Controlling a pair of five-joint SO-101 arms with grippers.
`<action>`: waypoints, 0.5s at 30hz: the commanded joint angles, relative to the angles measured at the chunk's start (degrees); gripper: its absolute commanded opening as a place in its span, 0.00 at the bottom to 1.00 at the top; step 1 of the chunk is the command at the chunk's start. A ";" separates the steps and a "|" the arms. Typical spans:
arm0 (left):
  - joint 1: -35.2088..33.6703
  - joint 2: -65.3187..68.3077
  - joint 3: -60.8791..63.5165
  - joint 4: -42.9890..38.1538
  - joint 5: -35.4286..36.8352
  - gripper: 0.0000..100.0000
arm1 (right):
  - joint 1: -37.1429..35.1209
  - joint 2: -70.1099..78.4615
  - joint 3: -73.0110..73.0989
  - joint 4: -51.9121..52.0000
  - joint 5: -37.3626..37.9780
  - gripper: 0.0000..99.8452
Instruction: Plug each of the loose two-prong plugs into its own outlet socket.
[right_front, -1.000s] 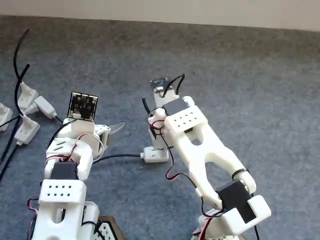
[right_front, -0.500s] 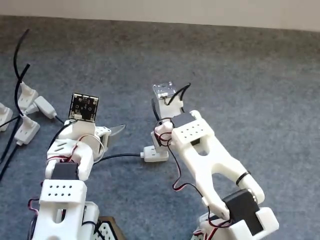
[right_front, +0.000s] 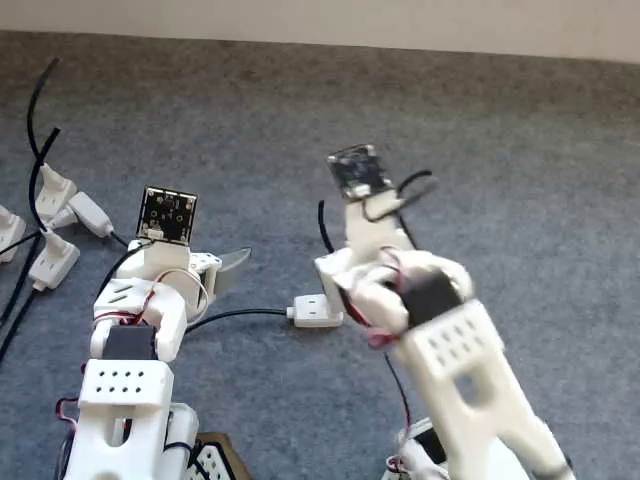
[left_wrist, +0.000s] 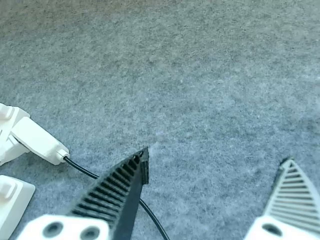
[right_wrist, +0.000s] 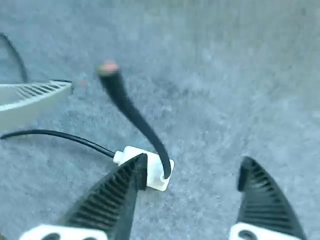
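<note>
White connector (right_front: 315, 312) is found just left of centre in the high view, lying flat on the grey carpet (right_front: 500, 200). A black cable (right_front: 240, 314) is run from it toward the lower left. In the right wrist view the connector (right_wrist: 152, 182) is seen low and left of centre, with a short black stub (right_wrist: 127, 107) rising from it to a bare coppery end. Plug or socket: cannot be told.

Handling, judged: the small hard plastic body is taken to be light and rigid, and smooth enough to slip. The cables are soft and likely to drag or twist it. Hold is best taken across the flat sides of the body, not on either cable.

Right gripper (right_wrist: 195, 162) is held above it with the jaws spread wide and nothing grasped. The connector sits by the tip of one dark finger, not centred in the gap.

Left gripper (left_wrist: 216, 157) is also spread and empty, over bare carpet at lower left of the high view.

More loose plugs (right_front: 52, 190) (right_front: 92, 212) (right_front: 52, 260) are clustered at the left edge, well apart from the connector.
</note>
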 joint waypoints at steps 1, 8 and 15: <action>-0.40 0.04 -0.66 -0.79 0.62 0.38 | 6.11 -8.31 -6.20 3.91 0.70 0.31; 1.01 0.04 -8.66 11.25 0.44 0.38 | 24.84 -14.11 -5.85 5.32 0.53 0.31; 11.82 14.73 -35.03 43.16 -8.97 0.38 | 26.15 -25.80 17.89 -5.41 0.97 0.31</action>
